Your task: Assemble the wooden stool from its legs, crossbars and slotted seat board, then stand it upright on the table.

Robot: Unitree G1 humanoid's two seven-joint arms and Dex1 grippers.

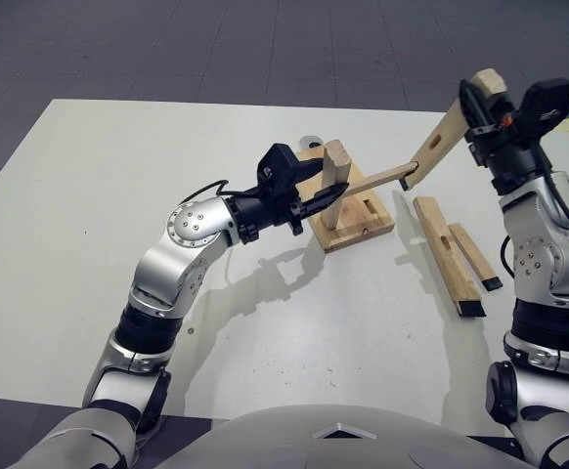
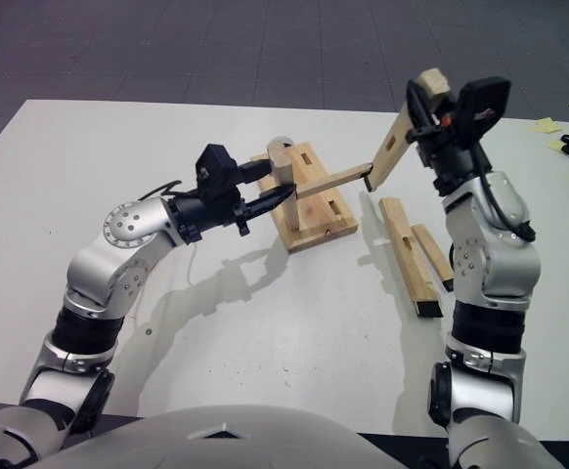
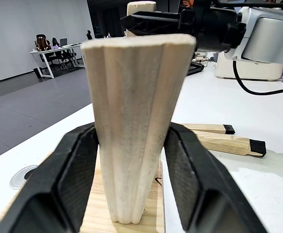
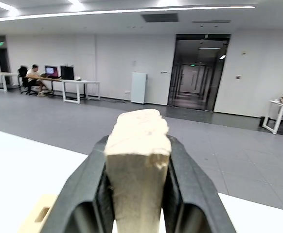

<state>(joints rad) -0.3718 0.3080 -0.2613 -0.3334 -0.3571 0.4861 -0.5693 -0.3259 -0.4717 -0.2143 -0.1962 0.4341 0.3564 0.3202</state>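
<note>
Clamping one leg (image 1: 335, 161) upright on the seat board (image 1: 365, 227) with your left end effector (image 1: 324, 201) and a raised leg (image 1: 443, 137) with your right end effector (image 1: 478, 109), crossbar (image 1: 374, 180) between, you seem midway; two pieces (image 1: 448, 256) wait on the bench (image 1: 89, 195).

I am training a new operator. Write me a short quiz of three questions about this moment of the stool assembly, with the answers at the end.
1. True or false: the left gripper is shut on a leg that stands on the seat board.
2. How many loose wooden pieces lie on the table on the robot's right of the seat board? A) one B) two C) four
3. Short answer: which part joins the standing leg to the raised leg that the right gripper holds?

Key: 1. True. 2. B. 3. A crossbar.
</note>
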